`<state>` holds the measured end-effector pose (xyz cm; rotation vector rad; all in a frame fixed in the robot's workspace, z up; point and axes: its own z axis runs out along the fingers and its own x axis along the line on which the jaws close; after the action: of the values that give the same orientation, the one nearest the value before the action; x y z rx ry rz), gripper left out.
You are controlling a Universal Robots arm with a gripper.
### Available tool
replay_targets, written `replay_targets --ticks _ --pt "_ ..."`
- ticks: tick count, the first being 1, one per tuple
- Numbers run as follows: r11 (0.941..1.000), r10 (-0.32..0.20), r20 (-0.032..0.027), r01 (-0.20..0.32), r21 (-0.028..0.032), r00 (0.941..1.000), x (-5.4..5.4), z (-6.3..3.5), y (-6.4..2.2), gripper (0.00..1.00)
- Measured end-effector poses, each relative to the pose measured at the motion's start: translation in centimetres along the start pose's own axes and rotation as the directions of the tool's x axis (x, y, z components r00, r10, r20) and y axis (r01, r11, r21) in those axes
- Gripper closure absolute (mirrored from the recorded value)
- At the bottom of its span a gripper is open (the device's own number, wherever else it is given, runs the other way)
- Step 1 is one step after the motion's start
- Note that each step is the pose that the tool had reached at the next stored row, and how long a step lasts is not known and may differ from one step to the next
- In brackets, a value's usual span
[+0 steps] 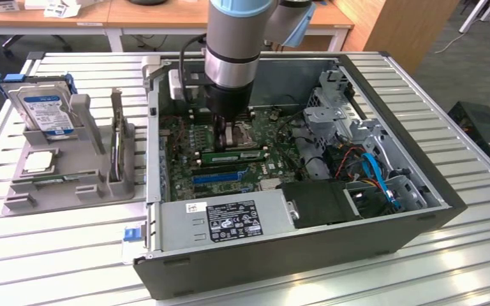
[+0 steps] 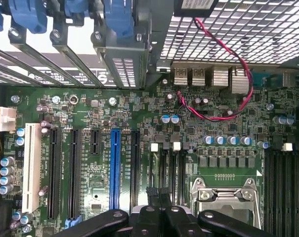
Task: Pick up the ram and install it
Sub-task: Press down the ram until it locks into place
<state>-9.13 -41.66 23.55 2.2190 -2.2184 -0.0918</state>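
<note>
Inside the computer case [image 1: 381, 223], the tool [image 1: 222, 135] is closed, empty, above the ram [image 1: 232, 156].

Open computer case [image 1: 313, 248] on slatted metal table [image 1: 58, 242]. Grey holder [image 1: 74, 185] at exterior view's left, hard drive [image 1: 45, 111] upright in it, silver processor chip [image 1: 39, 163] lying flat. Blue slot [image 2: 114, 168] on motherboard [image 2: 223, 126]; red cable [image 2: 223, 74] looping above.

Silver arm [image 1: 232, 38], pale-blue joint caps, black fingers [image 2: 156, 217]
</note>
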Motion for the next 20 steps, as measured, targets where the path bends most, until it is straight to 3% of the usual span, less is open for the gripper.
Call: replay_targets --ticks 20 --pt "1.0 0.0 -0.0001 0.0 -0.0001 1.0 0.03 0.65 -0.03 0.89"
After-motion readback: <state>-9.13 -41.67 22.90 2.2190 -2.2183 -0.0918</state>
